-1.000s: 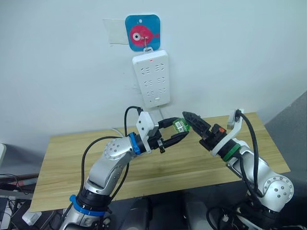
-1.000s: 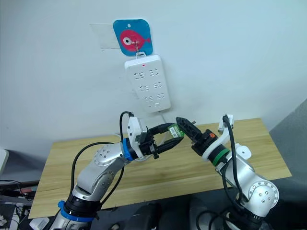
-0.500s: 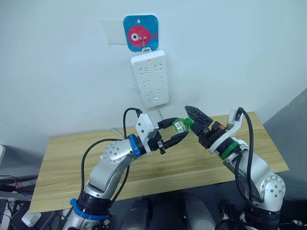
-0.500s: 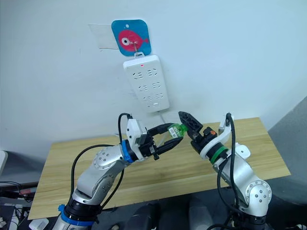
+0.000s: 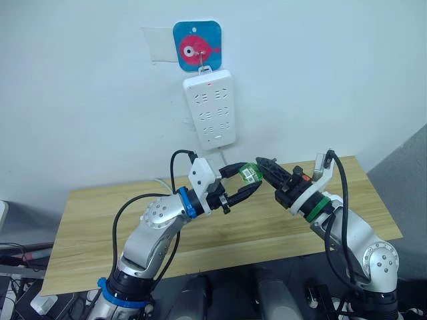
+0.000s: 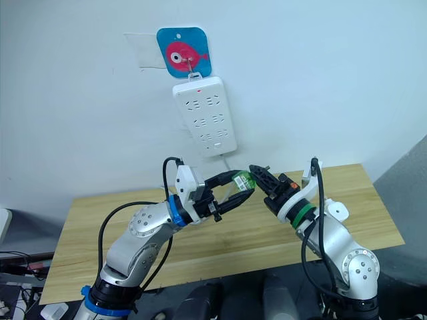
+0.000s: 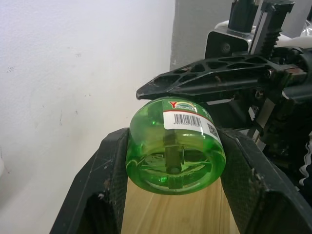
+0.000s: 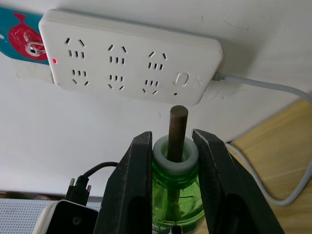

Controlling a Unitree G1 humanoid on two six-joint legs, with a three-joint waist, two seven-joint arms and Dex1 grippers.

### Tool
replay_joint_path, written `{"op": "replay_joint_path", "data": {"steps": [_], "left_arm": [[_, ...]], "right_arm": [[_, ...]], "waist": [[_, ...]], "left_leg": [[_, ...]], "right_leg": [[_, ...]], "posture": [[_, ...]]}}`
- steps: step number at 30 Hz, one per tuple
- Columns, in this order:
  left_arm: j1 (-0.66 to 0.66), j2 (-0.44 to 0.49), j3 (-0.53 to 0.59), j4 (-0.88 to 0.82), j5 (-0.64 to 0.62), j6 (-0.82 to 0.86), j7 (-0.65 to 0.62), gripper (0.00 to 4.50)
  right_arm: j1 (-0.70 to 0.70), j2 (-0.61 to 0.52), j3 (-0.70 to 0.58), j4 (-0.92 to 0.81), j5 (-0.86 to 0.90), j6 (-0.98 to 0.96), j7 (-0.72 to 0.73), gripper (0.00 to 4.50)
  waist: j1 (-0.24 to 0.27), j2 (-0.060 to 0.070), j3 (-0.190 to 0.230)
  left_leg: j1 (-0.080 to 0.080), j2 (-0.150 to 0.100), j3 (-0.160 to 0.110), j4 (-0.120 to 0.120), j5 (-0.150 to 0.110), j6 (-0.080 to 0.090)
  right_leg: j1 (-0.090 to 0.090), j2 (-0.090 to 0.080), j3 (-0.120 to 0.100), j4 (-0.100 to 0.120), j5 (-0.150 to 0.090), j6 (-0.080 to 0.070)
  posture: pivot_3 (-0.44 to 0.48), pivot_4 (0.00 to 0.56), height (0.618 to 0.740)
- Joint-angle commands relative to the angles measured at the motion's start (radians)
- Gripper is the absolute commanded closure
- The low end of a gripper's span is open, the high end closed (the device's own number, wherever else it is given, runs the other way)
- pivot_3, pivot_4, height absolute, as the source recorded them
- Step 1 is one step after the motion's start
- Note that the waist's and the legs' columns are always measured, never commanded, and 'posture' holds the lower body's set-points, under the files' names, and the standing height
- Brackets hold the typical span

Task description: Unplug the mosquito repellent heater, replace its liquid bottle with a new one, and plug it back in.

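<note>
Two grippers: both meet at one green liquid bottle (image 5: 249,173), held in the air above the middle of the desk (image 5: 100,227).
Left gripper (image 7: 170,161): its black fingers are clamped on the wide base of the bottle, one on each side, as the left wrist view shows.
Right gripper (image 8: 171,156): its fingers are pressed on either side of the bottle's white neck collar, with the dark wick rod (image 8: 178,129) standing up between them.
Bottle: transparent green, with a barcode label on its side; whether it is the used one or the new one cannot be told.
Desk: light wood, bare in the parts that show but for a white rounded thing beside the right arm; a white cable (image 8: 273,87) runs down from the wall towards its far edge.
Power strip (image 5: 211,109): hangs on the far wall under a blue fish hook plate (image 5: 197,45); a small red light is lit, and every socket that shows is free.
Mosquito repellent heater: not plugged into the strip, so the unplugging looks done; it is likely the white thing on the desk beside the right arm.
Progress: judged to be mid-swap, a bottle being passed or gripped between both arms.
Left to do: fitting the new bottle into the heater and plugging it back into the strip.
</note>
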Motion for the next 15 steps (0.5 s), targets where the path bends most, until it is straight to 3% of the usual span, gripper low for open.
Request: {"op": "replay_joint_path", "data": {"steps": [1,5,8,12,15], "left_arm": [[-0.001,-0.004,0.001,-0.047,0.004,-0.005,0.001,2.23],[-0.002,0.027,0.01,-0.043,-0.009,0.035,-0.021,0.97],[0.001,0.079,0.025,-0.045,-0.012,0.058,-0.055,0.01],[0.002,0.164,0.013,-0.048,0.023,0.078,-0.09,0.0],[0.02,0.169,-0.015,-0.056,0.03,0.097,-0.086,0.0]], "right_arm": [[-0.002,-0.014,0.026,-0.024,0.029,-0.005,0.032,3.65],[-0.007,-0.042,0.018,0.001,0.008,-0.009,0.061,3.65],[-0.016,-0.096,0.011,0.055,-0.102,0.01,0.122,3.65],[-0.07,-0.221,0.092,0.229,-0.567,-0.038,0.308,3.65],[-0.1,-0.261,0.22,0.368,-0.966,-0.205,0.424,3.65]], "waist": [[0.001,0.0,0.0],[0.004,0.0,0.0],[0.005,0.0,0.0],[0.008,-0.001,0.001],[0.011,-0.001,0.001]], "left_leg": [[0.0,0.0,0.0,0.0,0.0,0.0],[0.0,0.0,0.0,0.0,0.0,0.0],[0.0,0.0,0.0,0.0,0.0,0.0],[0.0,-0.001,0.001,0.0,0.0,0.0],[0.0,-0.001,0.001,0.0,0.0,0.0]], "right_leg": [[0.0,0.0,0.0,0.0,0.0,0.0],[0.0,0.0,0.0,0.0,0.0,0.0],[0.0,0.0,0.0,0.0,0.0,0.0],[0.0,0.001,0.0,0.0,-0.001,0.001],[0.0,0.002,-0.001,0.0,-0.001,0.002]], "posture": [[-0.054,0.231,0.74],[-0.041,0.241,0.74],[-0.033,0.245,0.74],[-0.002,0.258,0.74],[0.009,0.261,0.74]]}}
